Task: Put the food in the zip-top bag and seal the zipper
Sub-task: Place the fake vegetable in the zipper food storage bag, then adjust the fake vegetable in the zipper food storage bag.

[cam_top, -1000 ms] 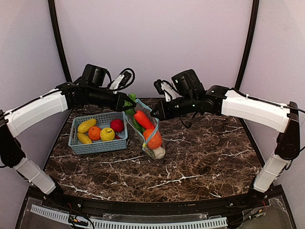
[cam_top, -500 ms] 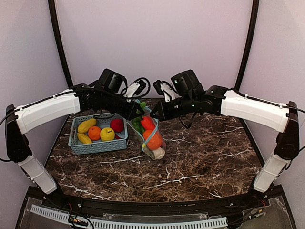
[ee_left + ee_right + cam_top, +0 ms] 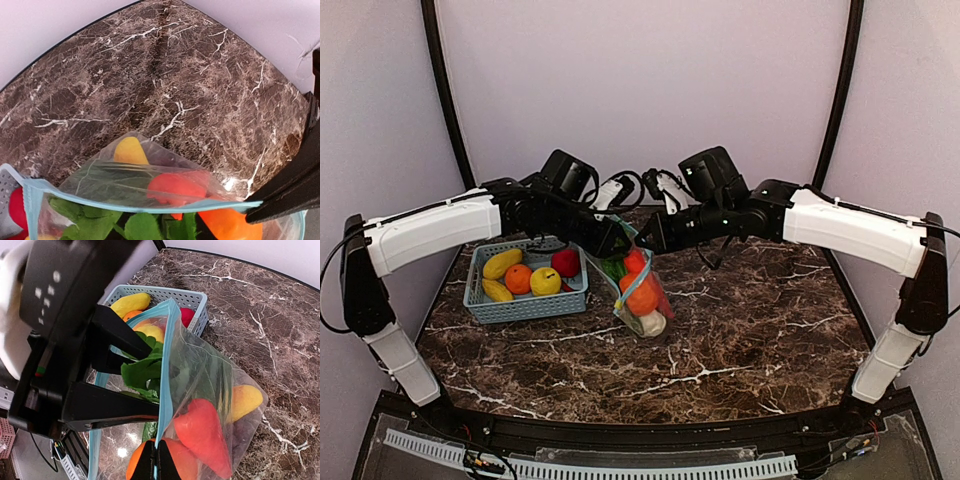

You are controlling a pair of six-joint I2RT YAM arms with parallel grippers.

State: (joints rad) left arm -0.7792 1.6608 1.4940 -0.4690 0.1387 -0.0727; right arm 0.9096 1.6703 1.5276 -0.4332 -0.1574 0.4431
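The clear zip-top bag (image 3: 642, 292) hangs upright over the table. My right gripper (image 3: 648, 243) (image 3: 156, 466) is shut on the teal zipper (image 3: 167, 365) at the near lip. Inside lie a red piece (image 3: 200, 437), a yellow piece (image 3: 245, 400) and an orange one (image 3: 177, 462). My left gripper (image 3: 620, 243) (image 3: 154, 382) reaches into the bag's mouth, jaws apart, with the green cabbage (image 3: 142, 371) between its fingertips. In the left wrist view the zipper (image 3: 150, 206) crosses the frame above green leaves (image 3: 145, 227), and my left fingers are just in frame at the bottom edge.
A teal lattice basket (image 3: 480, 295) stands left of the bag with yellow (image 3: 502, 263), orange (image 3: 518, 278) and red (image 3: 565, 262) food in it. Dark marble table (image 3: 750, 330) stretches right and in front. Purple walls close in behind.
My left arm has swung right from the basket side, carrying the green cabbage into the bag's mouth, and its jaws have parted. The right gripper has held the bag lip still.
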